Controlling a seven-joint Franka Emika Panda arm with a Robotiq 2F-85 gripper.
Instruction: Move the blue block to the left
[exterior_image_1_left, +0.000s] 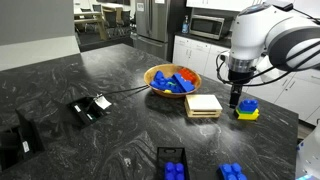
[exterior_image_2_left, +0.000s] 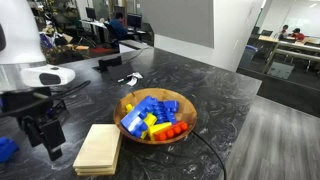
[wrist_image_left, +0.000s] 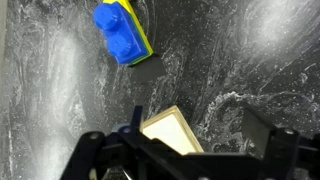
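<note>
The blue block (exterior_image_1_left: 174, 166), a studded blue brick in an open black tray, lies on the dark counter near the front edge in an exterior view. It is out of the wrist view. My gripper (exterior_image_1_left: 236, 101) hangs open and empty far from it, well above the counter between a stack of pale wooden tiles (exterior_image_1_left: 203, 105) and a blue piece atop a yellow brick (exterior_image_1_left: 247, 109). In the wrist view the open fingers (wrist_image_left: 200, 130) frame bare counter, with the wooden tiles (wrist_image_left: 172, 132) by one finger and the blue-on-yellow brick (wrist_image_left: 122, 33) farther off.
A wooden bowl (exterior_image_1_left: 158, 72) (exterior_image_2_left: 186, 108) of blue, yellow and red bricks stands behind the tiles (exterior_image_2_left: 98, 148). A plain blue brick (exterior_image_1_left: 232, 172) lies near the task block. Black devices (exterior_image_1_left: 90, 107) (exterior_image_1_left: 20, 140) with a cable sit on the far side of the counter.
</note>
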